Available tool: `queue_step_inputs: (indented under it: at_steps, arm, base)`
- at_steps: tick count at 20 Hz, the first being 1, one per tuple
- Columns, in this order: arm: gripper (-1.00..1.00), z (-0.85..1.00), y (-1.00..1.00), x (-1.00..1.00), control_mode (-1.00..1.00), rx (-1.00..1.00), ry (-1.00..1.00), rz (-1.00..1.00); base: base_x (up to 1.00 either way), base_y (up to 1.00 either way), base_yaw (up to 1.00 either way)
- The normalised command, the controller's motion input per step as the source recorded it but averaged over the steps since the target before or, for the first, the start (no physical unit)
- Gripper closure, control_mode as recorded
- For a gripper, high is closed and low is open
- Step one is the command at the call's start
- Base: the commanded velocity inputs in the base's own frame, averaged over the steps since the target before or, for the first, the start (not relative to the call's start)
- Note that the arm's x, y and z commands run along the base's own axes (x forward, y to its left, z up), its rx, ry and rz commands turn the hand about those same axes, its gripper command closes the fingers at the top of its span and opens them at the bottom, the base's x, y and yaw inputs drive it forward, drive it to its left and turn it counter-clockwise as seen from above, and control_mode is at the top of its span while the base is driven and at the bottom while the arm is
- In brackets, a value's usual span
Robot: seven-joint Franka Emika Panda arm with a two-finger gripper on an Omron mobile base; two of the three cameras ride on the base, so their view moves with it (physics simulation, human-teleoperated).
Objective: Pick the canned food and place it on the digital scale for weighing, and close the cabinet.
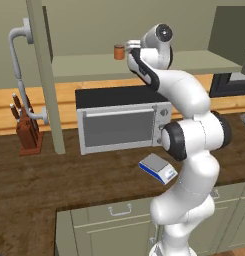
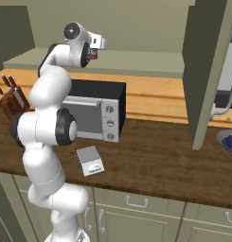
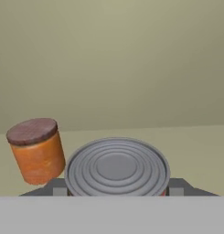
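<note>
Hand view: the canned food [image 3: 117, 167] sits between the jaws of the gripper [image 3: 117, 188], its ribbed grey top facing the camera; the dark finger tips [image 3: 176, 186] press at either side of it, so the jaws are wide apart on the can. No writing on its label can be read. An orange-brown cylinder [image 3: 36, 151] with a dark lid stands just beside it on the shelf [image 3: 195, 146] of the open cabinet [image 1: 44, 75]. In the left base view the digital scale [image 1: 158, 167] lies on the wooden table [image 1: 54, 180] in front of the toaster oven [image 1: 121, 122], well below the can; its panel shows nothing legible.
</note>
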Motion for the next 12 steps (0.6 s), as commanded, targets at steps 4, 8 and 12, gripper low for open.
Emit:
queue_step_inputs:
  at_steps: [4, 8, 12]
  arm:
    - [1.0, -0.05, 0.0, -0.95, -1.0, 0.0, -0.04, 0.0]
    - [1.0, -0.05, 0.0, -1.0, -1.0, 0.0, -0.03, 0.0]
    - [1.0, -0.01, 0.0, -1.0, -1.0, 0.0, -0.03, 0.0]
  base:
    - [0.0, 0.0, 0.0]
    - [0.0, 0.0, 0.0]
    - [0.0, 0.0, 0.0]
